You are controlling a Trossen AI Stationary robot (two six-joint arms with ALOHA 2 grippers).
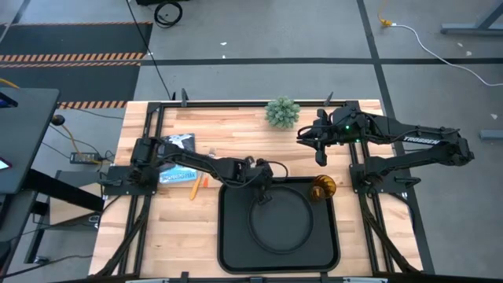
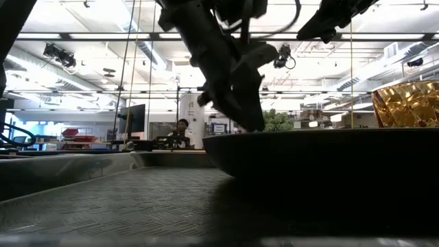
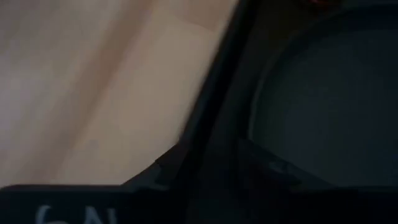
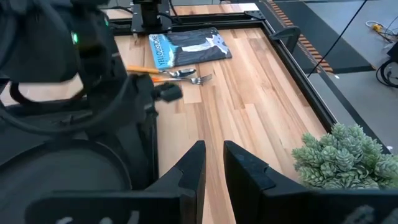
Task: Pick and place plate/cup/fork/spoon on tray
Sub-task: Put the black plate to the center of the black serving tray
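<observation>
The round black plate (image 1: 279, 218) lies level inside the black tray (image 1: 228, 251). My left gripper (image 1: 263, 186) is down at the plate's far left rim, part open. The amber cup (image 1: 323, 189) stands at the tray's far right corner and shows behind the plate in the low view (image 2: 408, 103). The fork (image 4: 200, 79) and spoon (image 4: 179, 73) lie side by side on the table left of the tray, next to a blue booklet (image 1: 177, 157). My right gripper (image 1: 321, 155) hangs open and empty above the table near the plant. My left gripper is just above the plate's far left rim (image 3: 239, 118), not yet around it. The fingers (image 2: 248, 113) come slanting down from the table's left. The plate sits level, low in the tray; whether it touches the tray's floor I cannot tell.
A small green plant (image 1: 282, 112) stands at the table's far edge, just left of my right gripper. The booklet lies on the left part of the table. Bare wood shows between the booklet, the plant and the tray.
</observation>
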